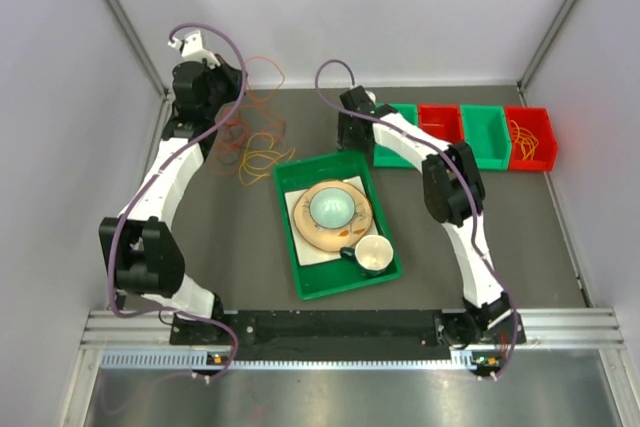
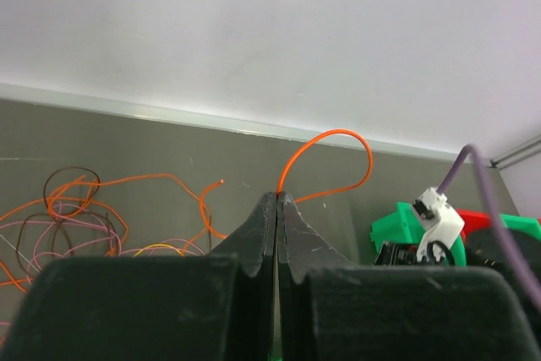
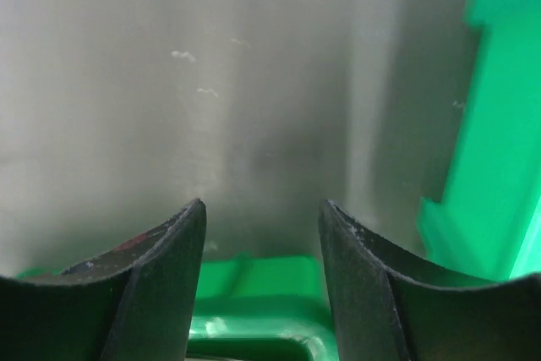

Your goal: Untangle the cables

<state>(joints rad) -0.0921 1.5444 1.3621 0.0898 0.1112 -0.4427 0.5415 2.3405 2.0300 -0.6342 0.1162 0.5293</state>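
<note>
Left fingers (image 2: 258, 234) clamp a hair-thin orange cable (image 2: 338, 132), likely light, limp and slippery and best gripped near a free end, with the tangle (image 2: 72, 202) lying left of them, while right fingers (image 3: 165, 251) stand apart, empty.

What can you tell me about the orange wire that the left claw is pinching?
The orange wire is hair-thin, bright and bendy. The left gripper is shut on it, jaws pressed tight together. From the tips the wire rises in a rounded loop and curves back down. The loop touches nothing else that shows. Whether it joins the tangle lying on the grey table is unclear.
</note>
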